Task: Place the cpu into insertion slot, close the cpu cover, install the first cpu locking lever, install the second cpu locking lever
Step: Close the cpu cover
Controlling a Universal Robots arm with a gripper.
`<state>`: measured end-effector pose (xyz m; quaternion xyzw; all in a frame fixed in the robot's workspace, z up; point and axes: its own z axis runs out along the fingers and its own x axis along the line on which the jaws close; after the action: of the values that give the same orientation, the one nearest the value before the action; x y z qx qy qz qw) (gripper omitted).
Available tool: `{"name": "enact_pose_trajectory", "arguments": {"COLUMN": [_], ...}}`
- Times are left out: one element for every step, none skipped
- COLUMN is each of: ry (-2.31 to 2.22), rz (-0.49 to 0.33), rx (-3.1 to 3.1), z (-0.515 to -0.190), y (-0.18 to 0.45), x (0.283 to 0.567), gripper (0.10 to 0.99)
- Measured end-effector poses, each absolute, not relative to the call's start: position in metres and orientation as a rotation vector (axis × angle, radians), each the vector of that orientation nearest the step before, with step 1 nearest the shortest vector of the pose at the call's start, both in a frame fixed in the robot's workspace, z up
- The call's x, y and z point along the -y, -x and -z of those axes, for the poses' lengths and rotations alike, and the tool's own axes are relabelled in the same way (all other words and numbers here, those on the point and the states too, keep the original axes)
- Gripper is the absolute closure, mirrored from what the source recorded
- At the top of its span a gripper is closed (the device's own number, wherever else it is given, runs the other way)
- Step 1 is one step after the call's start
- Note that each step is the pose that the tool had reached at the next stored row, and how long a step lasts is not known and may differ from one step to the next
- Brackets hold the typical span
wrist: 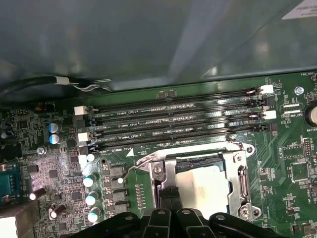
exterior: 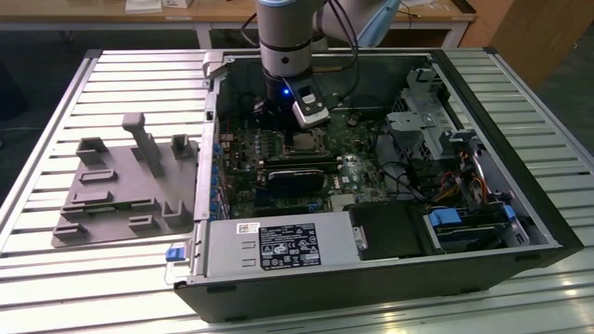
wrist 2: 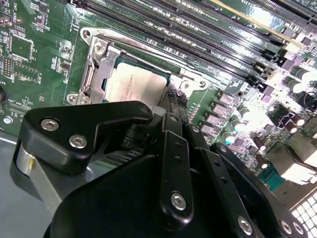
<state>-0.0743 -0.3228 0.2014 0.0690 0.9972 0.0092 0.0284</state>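
Reaching down from above, my arm (exterior: 288,42) enters an open computer case (exterior: 371,289) that lies on a slatted metal table (exterior: 139,69). A grey plastic fixture (exterior: 121,202) rests just beside the case, on the exterior view's left. Inside, the green motherboard (exterior: 364,170) covers the floor of the case, and a grey power supply (exterior: 278,247) sits along the near wall. I hang over the middle of the board, above the insertion slot (exterior: 302,144).

In the first wrist view, long black memory slots (wrist: 173,124) run side by side next to the socket. The cpu cover (wrist: 242,178) lies flat, and its square window frames the cpu (wrist: 203,186), whose pale face sits level in the socket. Both show in the second wrist view too, the cpu cover (wrist 2: 96,69) ringing the cpu (wrist 2: 133,87).

My gripper (wrist: 169,194) is low at the socket's edge, with its fingertips (wrist: 164,194) pressed together and nothing visible between them. They are just beside the cover's rim. A thin wire lever (wrist: 134,167) runs close by, and I cannot tell whether it is latched.
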Motion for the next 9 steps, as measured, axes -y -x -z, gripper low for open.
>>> {"name": "enact_pose_trajectory", "arguments": {"ry": [-0.213, -0.213, -0.213, -0.213, -0.214, -0.214, -0.214, -0.214, -0.214], "rz": [-0.035, -0.040, -0.043, -0.047, -0.050, -0.052, -0.055, -0.058, -0.062], "rx": [-3.077, -3.078, -3.078, -3.078, -3.078, -3.078, -3.078, -3.078, -3.078], "z": [-0.2018, -0.2024, -0.2031, -0.2038, -0.2046, -0.2052, -0.2054, -0.2054, -0.2054], "y": [0.0743, 0.0743, 0.0744, 0.0743, 0.0744, 0.0744, 0.0743, 0.0743, 0.0743], "x": [0.3227, 0.3228, 0.3228, 0.3228, 0.3228, 0.3228, 0.3229, 0.3229, 0.3230], "gripper": [0.980, 0.980, 0.980, 0.980, 0.980, 0.980, 0.980, 0.980, 0.980]}}
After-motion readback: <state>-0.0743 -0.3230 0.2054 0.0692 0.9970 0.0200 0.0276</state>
